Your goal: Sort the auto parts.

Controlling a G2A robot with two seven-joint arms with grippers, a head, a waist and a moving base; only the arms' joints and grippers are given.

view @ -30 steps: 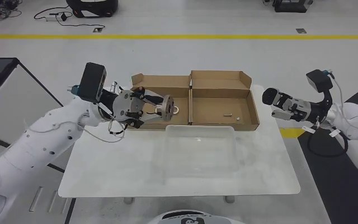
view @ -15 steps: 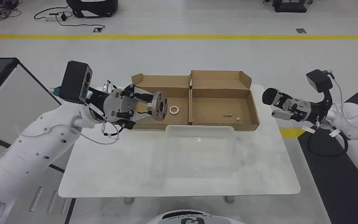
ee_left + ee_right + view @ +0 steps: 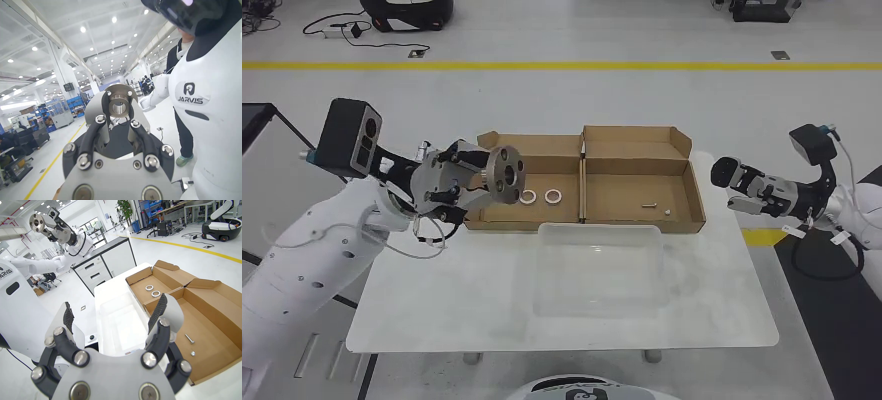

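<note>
Right now my left gripper (image 3: 117,108) is clamped on a machined steel flange (image 3: 506,171). I hold it up in the air, well clear of the table (image 3: 442,300), over the near corner of the left box (image 3: 532,146). Its drilled face tilts up toward my head, and the short hub points back along my wrist.

My pads (image 3: 104,109) pinch that hub from both sides, just behind the disc. I judge this the right place to take it: the disc rim looks too broad and smooth, while the hub is narrow enough to seat between the pads. The part looks solid, stiff and heavy for its size. Its polished surfaces could slip or pivot in a two-point grip, so I would squeeze firmly and turn it slowly. It should not dent, but if dropped it could punch through a cardboard floor.

Two rings (image 3: 152,290) lie flat, side by side, in the left box. A bolt (image 3: 189,339) and a small nut (image 3: 192,353) lie in the right box (image 3: 637,144). A clear bin (image 3: 597,290) sits on the table just in front of both boxes. My right gripper (image 3: 115,308) hangs beyond the table's right edge, jaws spread wide, holding nothing.
</note>
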